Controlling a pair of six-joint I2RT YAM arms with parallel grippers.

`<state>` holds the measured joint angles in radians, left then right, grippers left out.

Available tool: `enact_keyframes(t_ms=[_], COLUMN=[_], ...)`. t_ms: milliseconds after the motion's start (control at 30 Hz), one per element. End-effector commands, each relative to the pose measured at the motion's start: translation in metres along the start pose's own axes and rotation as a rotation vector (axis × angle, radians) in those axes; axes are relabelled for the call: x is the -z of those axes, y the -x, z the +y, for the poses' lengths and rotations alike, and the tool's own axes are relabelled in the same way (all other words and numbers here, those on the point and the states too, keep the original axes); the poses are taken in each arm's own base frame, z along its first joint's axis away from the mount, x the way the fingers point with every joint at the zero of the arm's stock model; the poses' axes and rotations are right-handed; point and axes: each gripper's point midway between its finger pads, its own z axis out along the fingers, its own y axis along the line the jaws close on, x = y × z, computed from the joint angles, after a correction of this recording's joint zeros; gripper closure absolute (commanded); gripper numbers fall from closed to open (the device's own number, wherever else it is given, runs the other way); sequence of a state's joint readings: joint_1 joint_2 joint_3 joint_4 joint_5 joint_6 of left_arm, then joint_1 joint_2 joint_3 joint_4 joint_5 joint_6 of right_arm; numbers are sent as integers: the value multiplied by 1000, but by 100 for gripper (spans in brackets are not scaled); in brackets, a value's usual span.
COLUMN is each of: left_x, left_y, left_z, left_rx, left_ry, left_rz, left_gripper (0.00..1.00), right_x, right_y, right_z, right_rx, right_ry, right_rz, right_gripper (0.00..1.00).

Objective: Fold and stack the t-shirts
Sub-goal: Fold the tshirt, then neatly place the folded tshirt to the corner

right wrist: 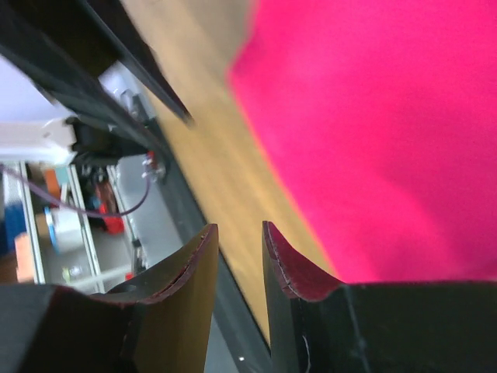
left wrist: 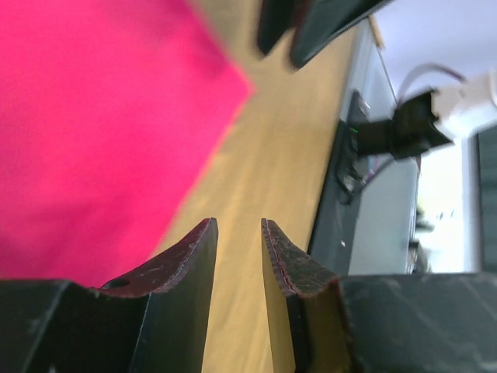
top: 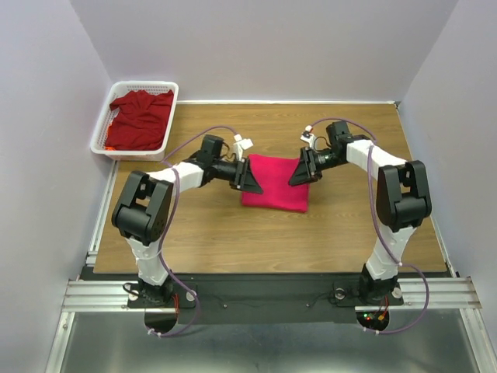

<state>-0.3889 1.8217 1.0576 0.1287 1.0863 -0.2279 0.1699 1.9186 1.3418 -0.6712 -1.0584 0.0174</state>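
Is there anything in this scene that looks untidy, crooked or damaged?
Nothing looks damaged. The maroon t-shirt lies crumpled, unfolded, in the white basket at the far left corner; the pink t-shirt lies folded mid-table.

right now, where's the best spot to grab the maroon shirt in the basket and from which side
Probably a raised fold near the middle of the maroon shirt, taken from straight above. It lies crumpled in a heap inside the basket, whose walls block any sideways approach, and the bunched cloth gives the jaws ridges to pinch.
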Motion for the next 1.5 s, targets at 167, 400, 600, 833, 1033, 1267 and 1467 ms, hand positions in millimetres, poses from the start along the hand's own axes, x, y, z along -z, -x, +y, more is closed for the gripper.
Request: enact_keyframes(t_ms=[167,400,600,833,1033,1267,1467], left_x=[-42,-34,-10,38,96,149,175], left_y=[-20,-51,-40,18,72,111,120], left_z=[8,88,60,19,4,-11,-15], left_rx=[89,266,190,-172,-337,-445,-457], left_ry=[-66,136,63,171,405,596,701], left_rz=[45,59,65,-17,-159,-267,-313], left_gripper=[59,58,54,48,39,12,1], right_x=[-44,-42,-10,33,81,99,62], right_y=[-39,-73,-61,-51,-7,41,69], right_z=[-26,-101,-132,-126,-93,-53,-54], right_rx=[-100,-197,-174,-46,135,262,388], right_ry=[18,-202,-347,-499,-653,-741,-835], right_rz=[117,168,111,80,-40,-177,-163], right_gripper=[66,68,69,69,59,28,28])
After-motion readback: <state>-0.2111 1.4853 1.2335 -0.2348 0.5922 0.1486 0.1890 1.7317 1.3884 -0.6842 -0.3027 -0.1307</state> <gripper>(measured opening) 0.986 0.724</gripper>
